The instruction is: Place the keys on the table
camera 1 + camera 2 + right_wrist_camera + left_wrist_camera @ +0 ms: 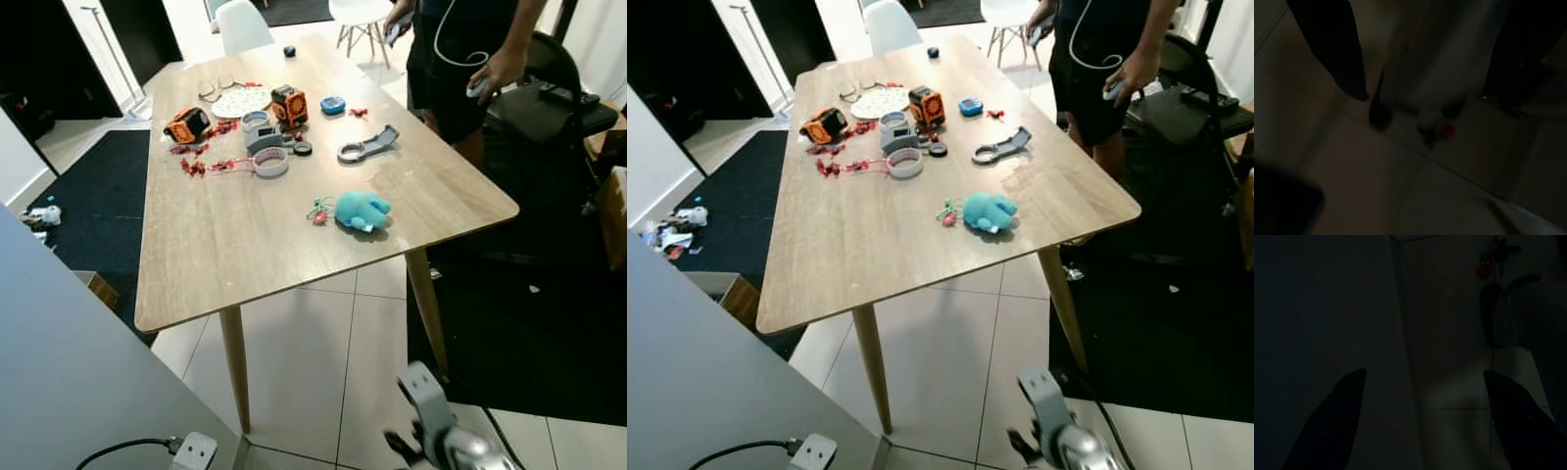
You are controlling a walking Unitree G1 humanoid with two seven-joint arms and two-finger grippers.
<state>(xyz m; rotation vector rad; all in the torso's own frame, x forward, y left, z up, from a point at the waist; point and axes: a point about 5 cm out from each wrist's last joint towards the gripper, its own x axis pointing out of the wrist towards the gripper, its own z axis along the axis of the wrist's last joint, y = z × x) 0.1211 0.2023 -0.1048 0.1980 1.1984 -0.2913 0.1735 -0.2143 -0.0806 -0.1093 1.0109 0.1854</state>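
- Left tool (1422, 396): hangs low in the dark, fingers spread wide and holding nothing; it looks idle, as the job falls to the other arm.
- Tabletop (225, 255): clutter sits toward the far half, a teal plush (361, 211) near the front edge, right of centre; the near half is otherwise bare, likely the drop spot.
- Right tool (1425, 98): hangs low over the tiled floor, fingers apart.
- Keys (1442, 131): a dim bunch with a red tag shows between the right tool's fingers; held or lying on the floor, I cannot tell.

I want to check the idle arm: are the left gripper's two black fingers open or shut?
Open. In the dark left wrist view the left gripper has its two black fingers standing wide apart, with nothing between them.
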